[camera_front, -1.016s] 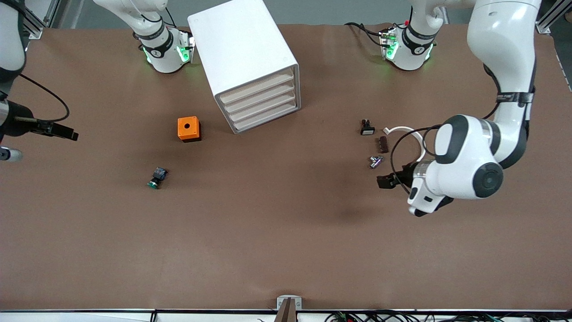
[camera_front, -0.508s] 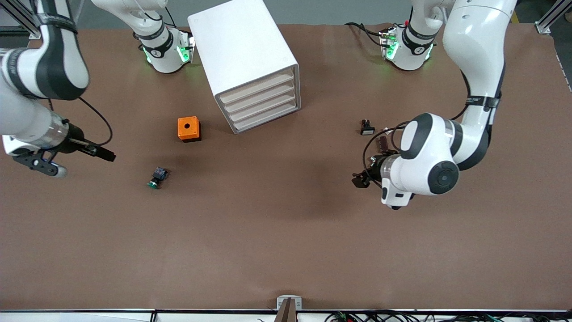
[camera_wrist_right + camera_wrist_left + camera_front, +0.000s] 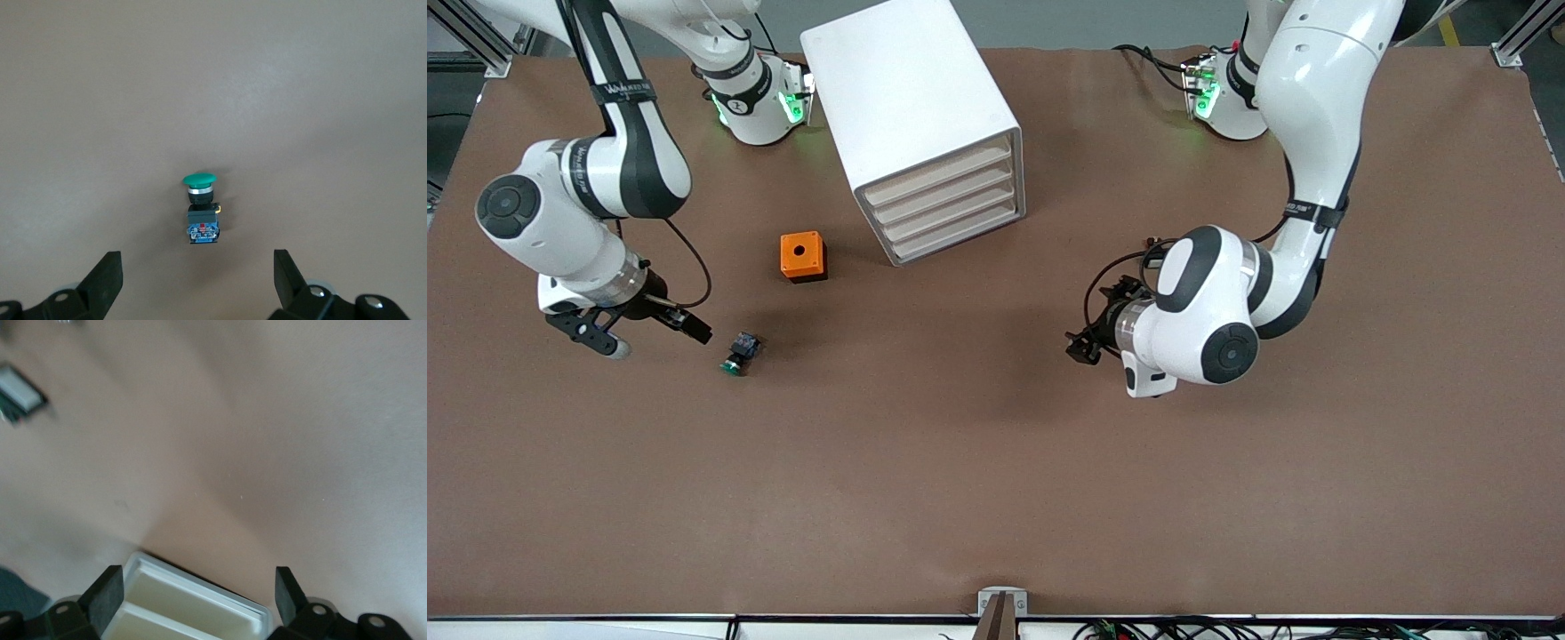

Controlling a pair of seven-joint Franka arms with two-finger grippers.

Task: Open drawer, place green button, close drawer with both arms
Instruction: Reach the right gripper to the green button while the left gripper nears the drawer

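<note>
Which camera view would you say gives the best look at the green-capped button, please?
The right wrist view: the button lies between the open right gripper fingers, its green cap and dark body distinct. The front view shows it only as a tiny dark shape on the table. The left wrist view lacks it.

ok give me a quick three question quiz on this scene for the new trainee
1. True or false: the drawer, lowest in the cabinet, is pulled out.
2. Which gripper is beside the button? A) left gripper B) right gripper C) neither
3. Fill in: the orange cube lies ____ from the front camera than the button.

Key:
1. False; all four drawers sit flush.
2. B; the right gripper has open jaws and holds nothing, while the left gripper, also open, is over bare table.
3. Farther.
</note>
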